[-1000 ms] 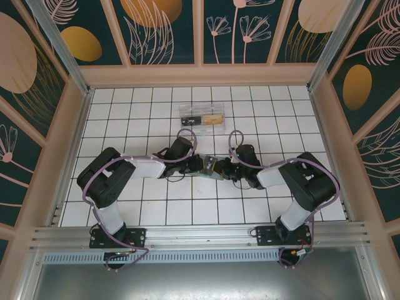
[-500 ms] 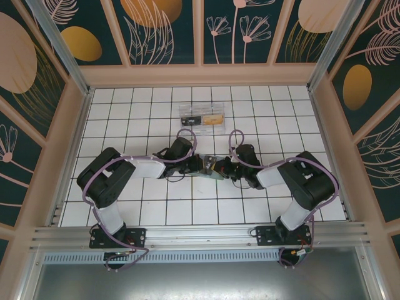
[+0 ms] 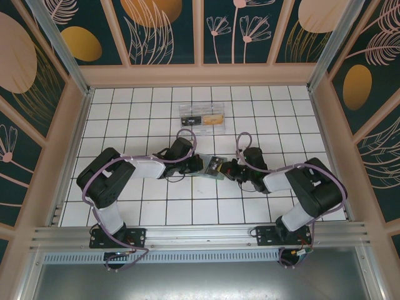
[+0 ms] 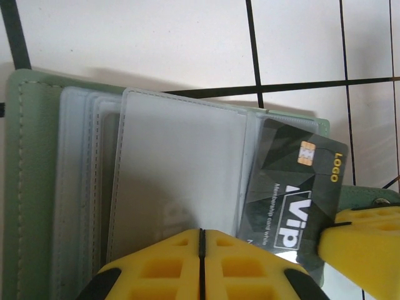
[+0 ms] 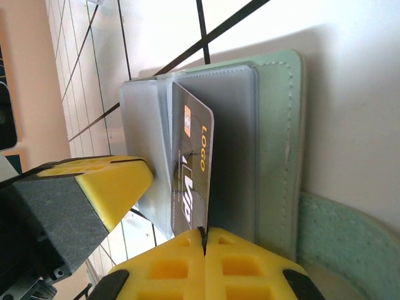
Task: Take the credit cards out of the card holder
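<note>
The green card holder point(image 4: 34, 187) lies open on the white tiles between both grippers point(image 3: 214, 167). Its clear sleeves point(image 4: 178, 175) fan out. My left gripper point(image 4: 201, 232) is shut on the edge of a sleeve, pinning the holder. A black VIP credit card point(image 4: 294, 194) with gold lettering sticks partway out of a sleeve at a slant. My right gripper point(image 5: 204, 230) is shut on that card's point(image 5: 194, 162) near edge. Its yellow finger point(image 4: 365, 240) shows beside the card in the left wrist view. In the top view the two grippers, left point(image 3: 203, 166) and right point(image 3: 226, 170), face each other across the holder.
At the back of the tiled floor, a dark card and a gold card lie side by side on a clear rectangle point(image 3: 201, 116). Wooden walls enclose the floor on three sides. Open tiles lie to the left, right and front of the arms.
My right gripper closed on the black card and pulled back to the right, its elbow swinging outward. The left arm and the holder stayed in place.
</note>
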{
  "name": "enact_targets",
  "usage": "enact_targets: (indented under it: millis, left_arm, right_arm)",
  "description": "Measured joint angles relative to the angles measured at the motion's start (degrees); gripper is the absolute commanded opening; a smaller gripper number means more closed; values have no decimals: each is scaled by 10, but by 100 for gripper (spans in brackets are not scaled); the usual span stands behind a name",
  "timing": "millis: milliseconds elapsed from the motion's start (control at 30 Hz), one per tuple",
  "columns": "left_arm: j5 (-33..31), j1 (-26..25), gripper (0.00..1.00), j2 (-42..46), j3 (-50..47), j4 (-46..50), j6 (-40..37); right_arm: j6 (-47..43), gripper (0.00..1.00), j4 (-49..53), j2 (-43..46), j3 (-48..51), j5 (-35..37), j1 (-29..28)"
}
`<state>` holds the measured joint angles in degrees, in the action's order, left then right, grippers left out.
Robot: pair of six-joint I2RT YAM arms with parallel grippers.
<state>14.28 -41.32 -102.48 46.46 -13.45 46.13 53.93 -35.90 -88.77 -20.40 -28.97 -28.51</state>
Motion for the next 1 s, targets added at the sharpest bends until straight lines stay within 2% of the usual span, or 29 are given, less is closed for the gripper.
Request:
enact_targets:
  millis: [233, 367, 467, 600, 633, 733, 1000]
  left_arm:
    - [-6, -1, 13, 6, -1, 5, 0]
    - [-10, -1, 23, 27, -5, 14, 7]
    - [-15, -1, 42, 61, -5, 16, 15]
    - [-41, -1, 60, 129, -5, 21, 23]
    - [-55, -1, 72, 151, -5, 23, 26]
    - [-106, -2, 98, 231, -16, 40, 34]
    - [-239, 7, 99, 442, -66, 116, 39]
  right_arm:
    - [-27, 0, 68, 103, 15, 5, 15]
    - [-55, 0, 137, 181, 12, 18, 16]
    - [-79, 0, 197, 223, -3, 31, 17]
    - [-120, 0, 273, 256, -41, 53, 17]
    - [-132, 0, 290, 259, -55, 58, 17]
    - [-179, 0, 346, 257, -112, 75, 14]
    - [-365, 0, 456, 143, -337, 118, -16]
